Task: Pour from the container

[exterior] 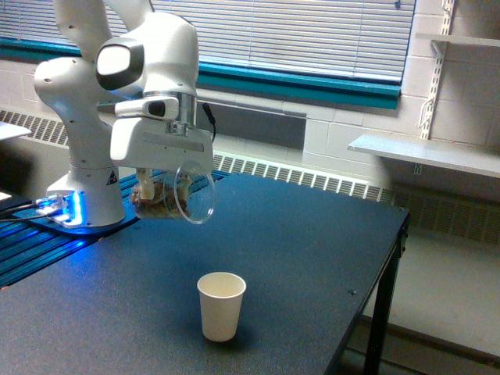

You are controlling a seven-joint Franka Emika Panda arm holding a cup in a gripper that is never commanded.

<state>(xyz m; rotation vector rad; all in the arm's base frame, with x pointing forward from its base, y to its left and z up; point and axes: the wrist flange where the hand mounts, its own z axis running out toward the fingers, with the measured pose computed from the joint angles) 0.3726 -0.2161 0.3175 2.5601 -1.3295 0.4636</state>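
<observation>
My gripper [162, 181] is shut on the container [173, 195], a clear wide-mouthed plastic cup with brown nut-like pieces lying in its lower side. The container is tipped on its side, its mouth facing the exterior view's right and slightly down. It hangs above the dark table [297, 250]. A small off-white paper cup [220, 305] stands upright on the table, below the container and toward the exterior view's right. The fingers are mostly hidden behind the white hand and the container.
The arm's white base [82, 183] stands on a blue-lit plate at the table's left. The table's edge [383, 281] drops off toward the exterior view's right. A radiator and blinds run along the back wall, with a shelf [426, 152] at the right.
</observation>
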